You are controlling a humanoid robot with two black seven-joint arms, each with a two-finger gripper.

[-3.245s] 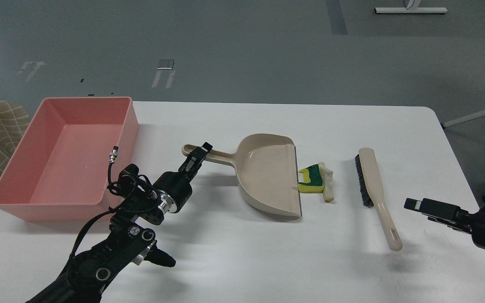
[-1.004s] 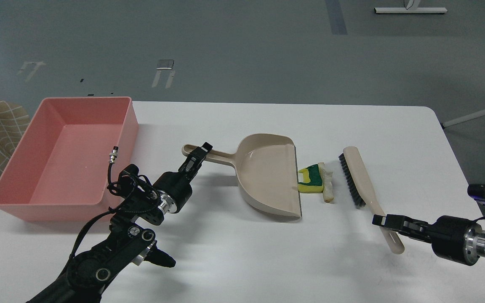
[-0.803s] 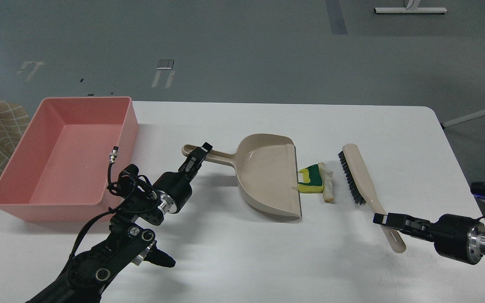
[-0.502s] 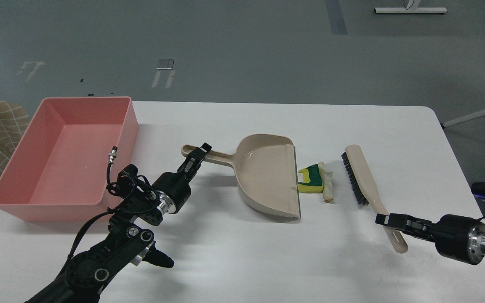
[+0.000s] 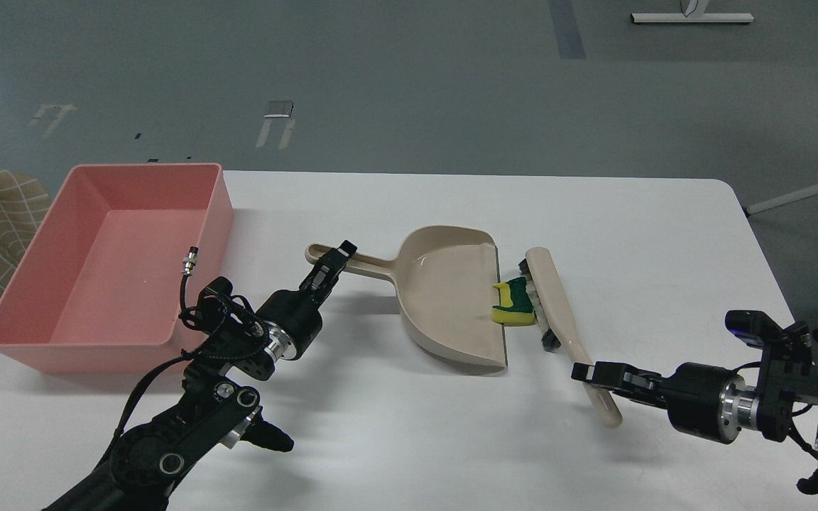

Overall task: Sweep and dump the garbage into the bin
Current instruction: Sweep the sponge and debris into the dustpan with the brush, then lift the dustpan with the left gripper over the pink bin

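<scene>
Left gripper (image 5: 338, 257) clamps the dustpan (image 5: 451, 298) handle to brace it while right gripper (image 5: 589, 372), closed on the brush (image 5: 558, 312) handle, presses bristles against the garbage (image 5: 513, 304) at the pan lip; bin (image 5: 107, 262) sits well left.

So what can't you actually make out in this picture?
- Pale cream scrap: head view, hidden behind the beige plastic brush pressed against the yellow-green sponge piece.
- Right gripper: seen side-on at the brush handle, fingers indistinguishable.
- Brush bristles: mostly hidden under its back.
</scene>
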